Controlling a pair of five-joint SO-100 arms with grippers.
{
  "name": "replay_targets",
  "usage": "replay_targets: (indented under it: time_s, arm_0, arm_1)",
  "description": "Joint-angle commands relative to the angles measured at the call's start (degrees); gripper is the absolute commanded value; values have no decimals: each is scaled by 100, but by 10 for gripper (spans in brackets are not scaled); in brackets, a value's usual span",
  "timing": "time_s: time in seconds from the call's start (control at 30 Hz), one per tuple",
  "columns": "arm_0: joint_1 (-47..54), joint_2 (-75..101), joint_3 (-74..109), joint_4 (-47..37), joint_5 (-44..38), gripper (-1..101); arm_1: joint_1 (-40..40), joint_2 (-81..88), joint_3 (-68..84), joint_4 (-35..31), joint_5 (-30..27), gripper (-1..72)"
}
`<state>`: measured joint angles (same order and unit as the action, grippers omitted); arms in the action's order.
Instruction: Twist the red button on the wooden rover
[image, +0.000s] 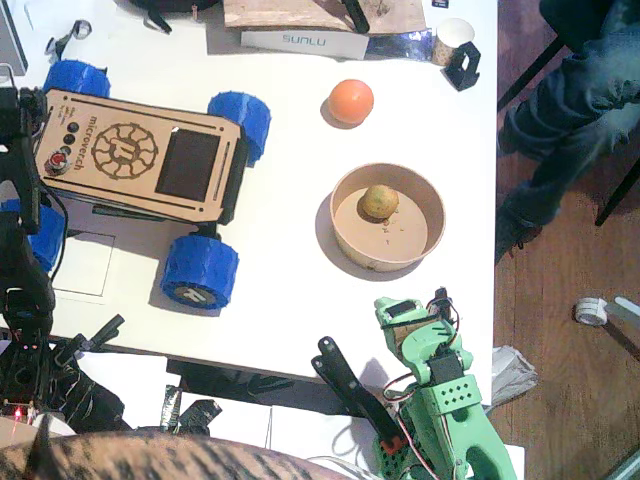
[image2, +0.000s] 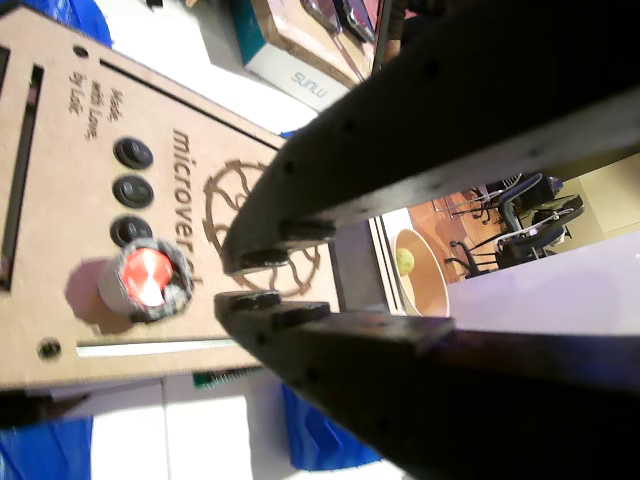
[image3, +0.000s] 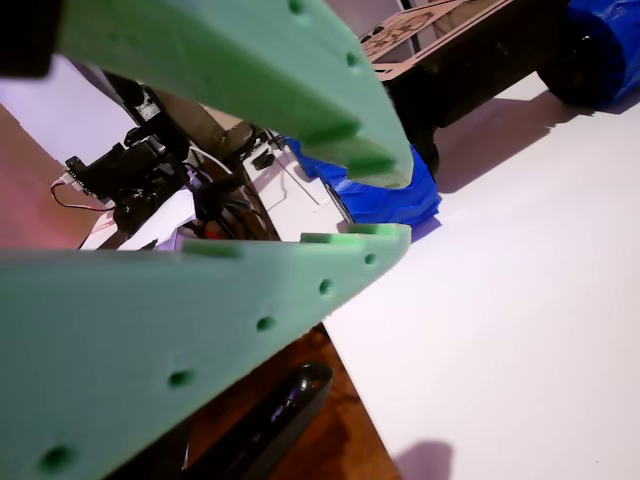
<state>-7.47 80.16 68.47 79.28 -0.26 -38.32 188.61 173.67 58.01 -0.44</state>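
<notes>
The wooden rover (image: 130, 150) lies at the table's left on blue wheels, and its deck (image2: 60, 150) fills a wrist view. The red button (image: 57, 163) sits at the deck's left end, beside three small black buttons. It stands just ahead of the black jaws, red with a metal rim (image2: 150, 278). My black left gripper (image: 30, 175) hovers at that end, its tips narrowly open (image2: 240, 280) with nothing between them. My green right gripper (image: 395, 312) rests low by the table's near edge. Its tips are slightly apart (image3: 400, 207) and empty, facing a blue wheel (image3: 385, 195).
An orange (image: 351, 101) lies mid-table. A tan bowl (image: 345, 200) holds a yellowish fruit (image: 380, 201). A SUNLU box (image: 305, 41) lies at the far edge. A black tool (image: 345, 385) lies below the near edge. A person's legs (image: 570, 110) show on the right.
</notes>
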Motion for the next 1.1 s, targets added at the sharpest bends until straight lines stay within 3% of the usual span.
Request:
replay_targets:
  time_s: [0.0, 0.2, 0.33, 0.6, 1.07]
  arm_0:
    - [-9, 9, -272, -211, -62, 0]
    - [-9, -26, -272, -325, -62, 8]
    - [35, -88, -272, -325, -62, 113]
    - [79, -439, -272, -123, 0, 175]
    - [79, -817, -264, -185, -9, 195]
  arm_1:
    - [-35, 26, -44, 26, -26, 3]
    - [-35, 26, -44, 26, -26, 3]
    - [-35, 26, -44, 26, -26, 3]
    - [-35, 26, -44, 26, -26, 3]
    - [-35, 26, -44, 26, -26, 3]
